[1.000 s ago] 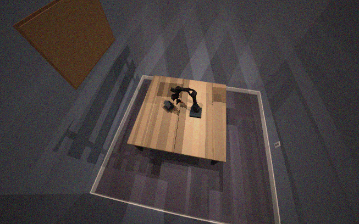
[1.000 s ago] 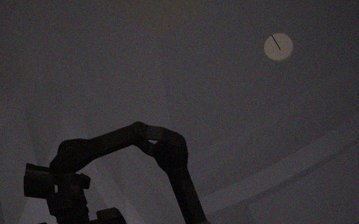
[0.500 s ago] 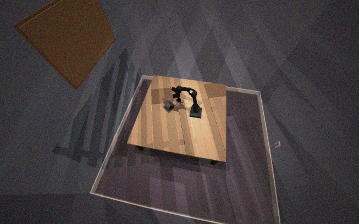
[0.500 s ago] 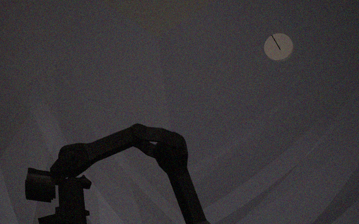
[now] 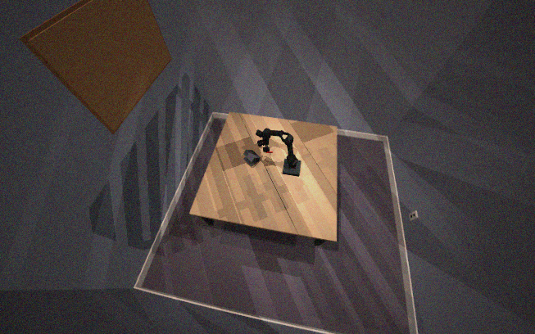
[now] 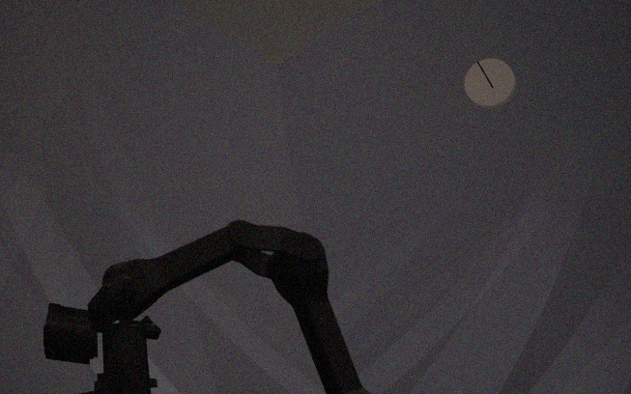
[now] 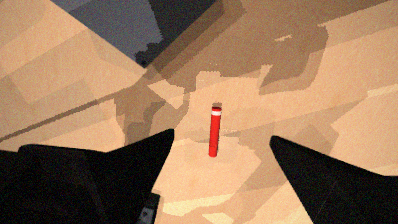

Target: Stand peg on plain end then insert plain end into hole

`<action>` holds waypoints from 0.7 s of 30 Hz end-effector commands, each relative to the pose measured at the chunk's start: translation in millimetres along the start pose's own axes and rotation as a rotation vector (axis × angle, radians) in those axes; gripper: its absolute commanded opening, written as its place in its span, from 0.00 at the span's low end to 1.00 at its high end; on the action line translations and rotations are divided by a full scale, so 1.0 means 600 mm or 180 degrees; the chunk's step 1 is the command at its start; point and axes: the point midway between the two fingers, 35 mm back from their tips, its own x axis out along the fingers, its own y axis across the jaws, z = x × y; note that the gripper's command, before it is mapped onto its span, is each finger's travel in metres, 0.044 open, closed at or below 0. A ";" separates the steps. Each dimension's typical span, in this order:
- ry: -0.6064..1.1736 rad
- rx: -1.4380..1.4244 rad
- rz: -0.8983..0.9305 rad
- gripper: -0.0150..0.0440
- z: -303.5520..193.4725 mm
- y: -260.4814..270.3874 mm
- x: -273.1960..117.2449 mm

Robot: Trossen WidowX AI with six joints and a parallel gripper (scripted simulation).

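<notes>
The red peg (image 7: 214, 134) (image 5: 269, 152) lies on the table (image 5: 260, 199). In the wrist view its white band is near the upper end and its plain end points down the picture. My gripper (image 7: 221, 136) (image 5: 265, 150) is open and empty above the peg. The peg shows between the two fingertips in the wrist view, closer to the left one, roughly lengthwise between them and touching neither. The grey sloped panel (image 5: 251, 156) (image 7: 112, 25) stands beyond the peg, at the upper left of the wrist view. Its hole cannot be made out.
The black arm's base (image 5: 292, 167) stands on the table to the right of the panel in the top view. Shadows of the arm fall around the peg. The exterior view shows the dark arm (image 6: 200, 254) and a wall clock (image 6: 490, 93), not the table work.
</notes>
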 end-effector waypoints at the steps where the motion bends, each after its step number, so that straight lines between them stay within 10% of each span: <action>1: 0.0021 0.0014 0.0003 1.00 -0.002 0.000 0.012; 21: 0.0022 0.0014 0.0003 1.00 -0.002 0.000 0.066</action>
